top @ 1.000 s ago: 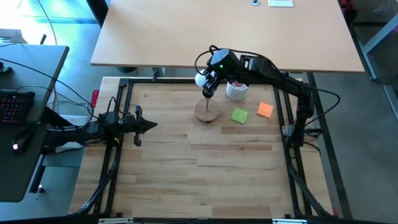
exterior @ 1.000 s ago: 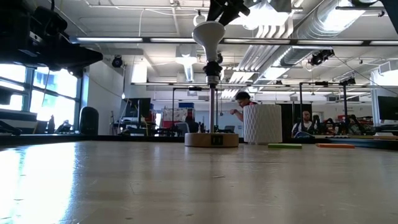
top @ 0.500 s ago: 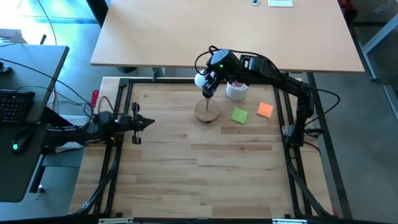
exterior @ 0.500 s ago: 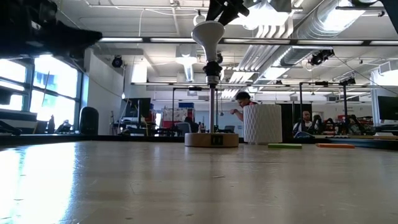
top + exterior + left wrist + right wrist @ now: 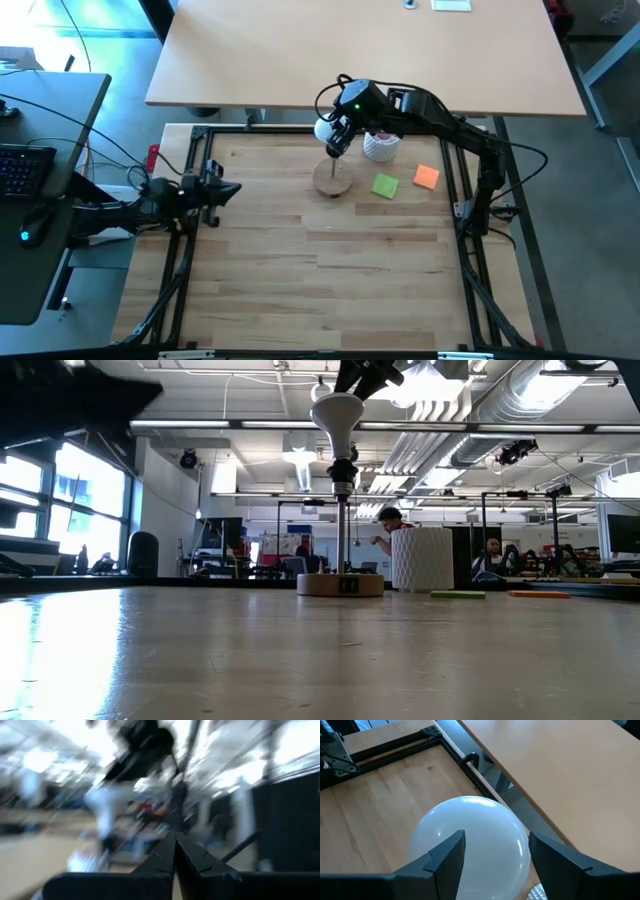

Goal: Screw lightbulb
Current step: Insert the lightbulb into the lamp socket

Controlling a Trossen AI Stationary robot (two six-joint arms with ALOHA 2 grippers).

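The white lightbulb stands upright, globe up, and its neck meets the top of the black socket. The socket sits on a thin rod above a round wooden base. My right gripper is part open around the bulb's globe, high above the table. My left gripper is shut and empty near the table's left edge, far from the bulb. Its shut fingers also show in the left wrist view. My right gripper pinches the bulb's round globe between its two fingers, one on each side. The fingers come from above, slanting in from the table's far right. The bulb stays upright, its narrow end down at the socket.
A white ribbed cup stands just right of the socket base. A green note and an orange note lie beside it. A black frame borders the table. There is free wooden surface in the middle and near side.
My left gripper has risen near the table's left edge, fingers staying shut. My right gripper and the bulb have kept still.
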